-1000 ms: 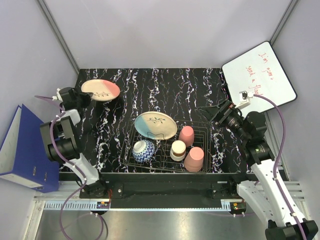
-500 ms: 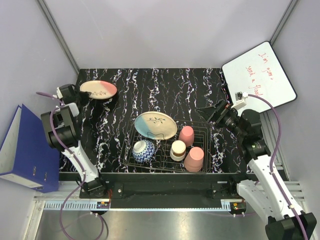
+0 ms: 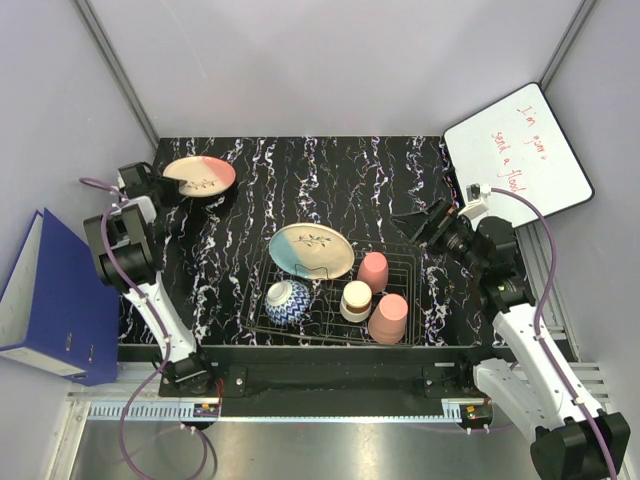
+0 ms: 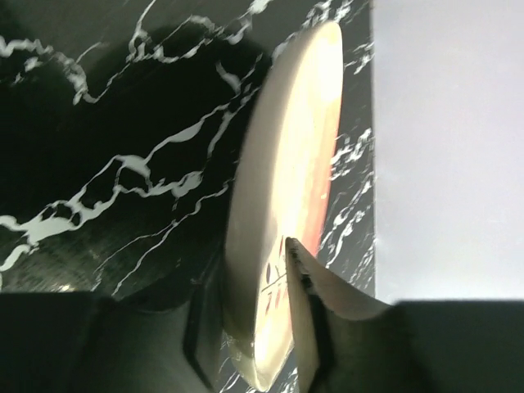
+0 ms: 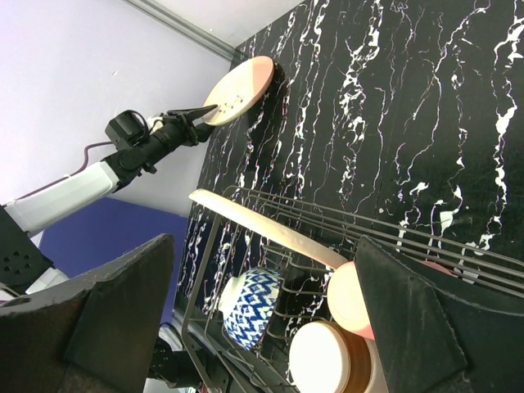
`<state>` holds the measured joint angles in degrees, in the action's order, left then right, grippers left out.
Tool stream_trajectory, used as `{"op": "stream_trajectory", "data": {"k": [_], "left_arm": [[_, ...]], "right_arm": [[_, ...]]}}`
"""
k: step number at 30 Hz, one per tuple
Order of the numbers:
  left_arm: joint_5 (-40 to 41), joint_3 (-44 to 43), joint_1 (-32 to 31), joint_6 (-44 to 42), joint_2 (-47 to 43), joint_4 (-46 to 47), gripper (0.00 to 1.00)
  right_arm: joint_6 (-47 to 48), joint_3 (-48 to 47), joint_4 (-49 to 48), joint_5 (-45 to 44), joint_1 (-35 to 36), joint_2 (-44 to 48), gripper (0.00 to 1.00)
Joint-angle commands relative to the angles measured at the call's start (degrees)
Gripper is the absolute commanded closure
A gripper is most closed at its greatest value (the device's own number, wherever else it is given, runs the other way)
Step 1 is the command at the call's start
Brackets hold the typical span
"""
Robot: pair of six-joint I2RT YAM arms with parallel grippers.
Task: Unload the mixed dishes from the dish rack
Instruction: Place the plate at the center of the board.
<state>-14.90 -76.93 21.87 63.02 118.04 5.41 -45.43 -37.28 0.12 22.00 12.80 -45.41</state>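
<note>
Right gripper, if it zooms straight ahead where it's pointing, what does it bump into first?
Probably nothing in the dish rack: it would pass over the wire edge and the pink cup, toward the left side. Depth is hard to judge.

- Our left arm (image 3: 130, 265) is a chain of chunky black joint housings and smooth white link shells, ending below in a black mount (image 3: 188, 372).
- Our right arm (image 3: 525, 345) is built alike, with white tapered links and rounded black motor housings.
- A purple cable (image 3: 566, 255) leaves a small white camera block (image 3: 478, 192) on the right wrist and runs along that arm. A second purple cable (image 3: 123, 425) follows the left arm.
- In the right wrist view our right jaws are broad, matte black wedges with bevelled edges.
- In the left wrist view our left jaws look slimmer: both are dark, with the pale beige plate between them.
</note>
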Motion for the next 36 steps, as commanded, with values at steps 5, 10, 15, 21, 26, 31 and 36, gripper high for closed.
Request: {"op": "stream_trajectory", "data": {"k": [5,10,15,21,26,31,36], "left_arm": [[-4.4,-1.8,0.0,0.1,0.0,-1.2,0.53],[-6.0,-1.3,0.0,0.6,-1.3,-2.2,0.44],[-6.8,-1.6,0.0,0.1,-3.0,-9.6,0.37],[-4.4,-1.4,0.1,-1.8,-5.4,-20.2,0.34],[-2.9,-1.0,0.0,-2.2,-7.7,-25.5,0.33],[-5.1,2.8,-1.2,-1.4,-15.5,-25.3,0.33],[-5.7,7.3,-8.4,-2.1,-32.0,-22.7,0.33]], "right_arm": [[-0.7,1.4,-3.3,0.1,0.0,1.6,0.0],[-1.0,1.6,-2.8,0.2,-0.1,2.4,0.0],[-2.2,2.8,-3.6,0.2,-0.1,3.4,0.0],[-4.7,5.2,-7.1,1.3,-0.1,4.1,0.0],[-5.1,5.5,-7.0,2.3,-0.1,5.2,0.0],[-2.9,3.9,-4.4,3.6,-0.1,6.5,0.0],[7.3,-4.8,6.1,4.6,0.1,0.1,0.03]]}}
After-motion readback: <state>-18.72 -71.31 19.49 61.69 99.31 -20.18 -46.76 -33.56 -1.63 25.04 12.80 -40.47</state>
